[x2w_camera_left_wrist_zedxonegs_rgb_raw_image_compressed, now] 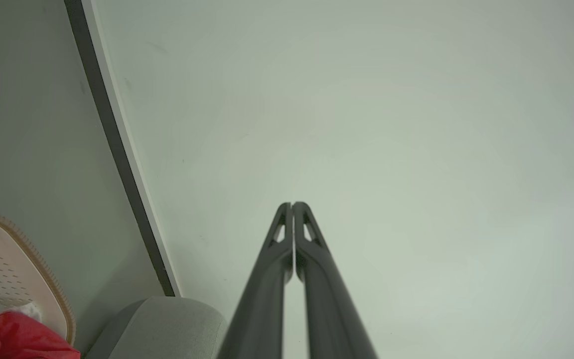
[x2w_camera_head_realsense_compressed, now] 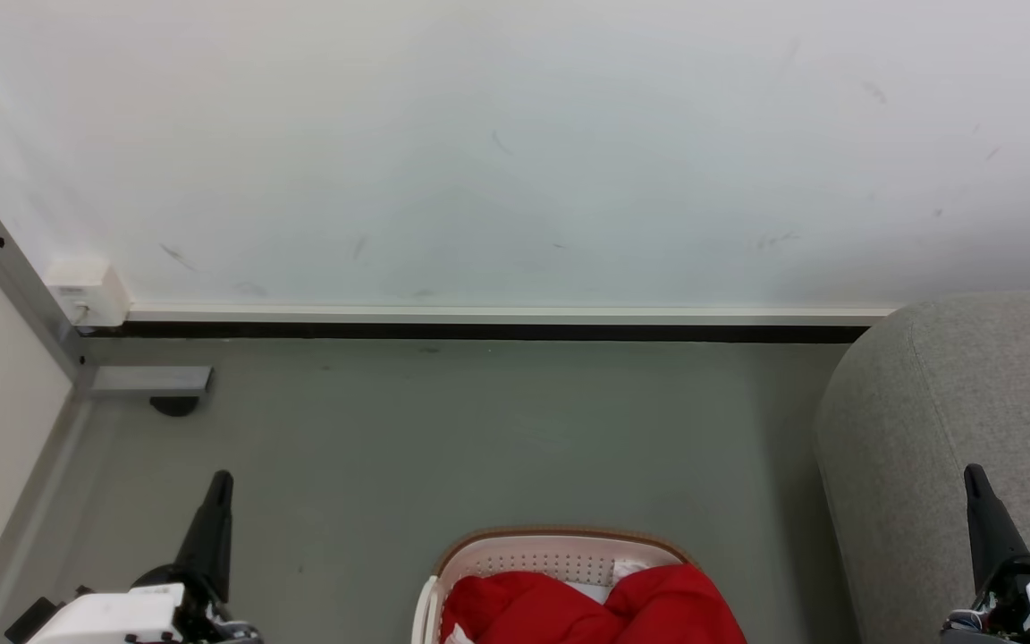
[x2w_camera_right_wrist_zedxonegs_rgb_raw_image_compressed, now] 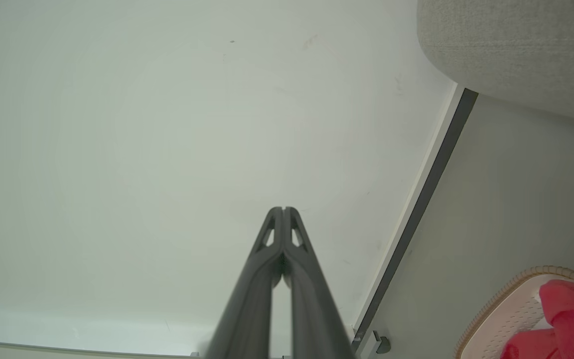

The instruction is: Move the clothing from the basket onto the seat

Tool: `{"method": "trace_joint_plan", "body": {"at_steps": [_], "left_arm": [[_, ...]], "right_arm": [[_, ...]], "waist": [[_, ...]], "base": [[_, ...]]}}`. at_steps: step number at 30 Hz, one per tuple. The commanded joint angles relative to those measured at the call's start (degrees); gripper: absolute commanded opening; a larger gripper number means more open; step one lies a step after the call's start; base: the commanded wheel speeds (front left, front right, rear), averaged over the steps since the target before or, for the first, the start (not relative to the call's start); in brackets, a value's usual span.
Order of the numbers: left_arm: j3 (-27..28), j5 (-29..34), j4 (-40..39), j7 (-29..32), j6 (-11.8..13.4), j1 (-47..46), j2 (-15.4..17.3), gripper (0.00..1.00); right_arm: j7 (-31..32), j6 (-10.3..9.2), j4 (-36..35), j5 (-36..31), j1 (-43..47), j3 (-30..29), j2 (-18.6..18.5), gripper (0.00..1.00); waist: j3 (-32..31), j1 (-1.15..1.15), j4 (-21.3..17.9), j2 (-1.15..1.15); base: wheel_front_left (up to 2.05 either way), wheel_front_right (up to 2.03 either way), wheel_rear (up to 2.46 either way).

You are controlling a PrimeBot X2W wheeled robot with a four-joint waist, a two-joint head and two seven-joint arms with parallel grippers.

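Both pairs of jaws, left and right, are pressed together with nothing between them, standing on either side of the basket (x2w_camera_head_realsense_compressed: 560, 547). Red clothing (x2w_camera_head_realsense_compressed: 560, 608) lies heaped inside it, on the floor (x2w_camera_head_realsense_compressed: 479, 429) near the sofa (x2w_camera_head_realsense_compressed: 944, 420). Soft, light and floppy, it should bunch easily; pinching a raised fold on top looks best.

A scuffed white wall (x2w_camera_head_realsense_compressed: 515, 134) meets the grey floor (x2w_camera_head_realsense_compressed: 479, 429) along a black skirting strip (x2w_camera_head_realsense_compressed: 479, 330). At the strip's left end are a small white box (x2w_camera_head_realsense_compressed: 88, 292) and a slanting grey metal post (x2w_camera_head_realsense_compressed: 19, 286).
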Motion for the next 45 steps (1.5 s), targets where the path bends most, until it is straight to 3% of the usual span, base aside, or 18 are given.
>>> {"method": "trace_joint_plan", "body": {"at_steps": [1,28,29,45], "left_arm": [[0.10,-0.75,-0.22,0.22,0.04,-0.43,0.14,0.00],[0.10,-0.75,-0.23,0.21,0.04,-0.43,0.14,0.00],[-0.01,0.01,0.18,-0.04,0.00,0.06,-0.03,1.00],[-1.41,2.54,-1.16,-3.67,-0.32,0.98,-0.24,1.00]], "right_arm": [[-0.10,-0.13,-0.15,0.35,-0.14,0.03,-0.29,0.00],[-0.16,-0.13,-0.17,0.42,-0.14,0.09,-0.33,0.00],[-0.02,0.00,0.13,0.00,0.05,0.05,0.04,1.00],[-2.04,-0.01,-0.71,-2.04,0.49,2.84,2.21,1.00]], "waist": [[0.00,0.00,0.00,0.00],[0.00,0.00,0.00,0.00],[0.00,0.00,0.00,0.00],[0.23,0.00,-0.04,0.00]], "base": [[0.00,0.00,0.00],[0.00,0.00,0.00],[0.00,0.00,0.00],[0.00,0.00,0.00]]}}
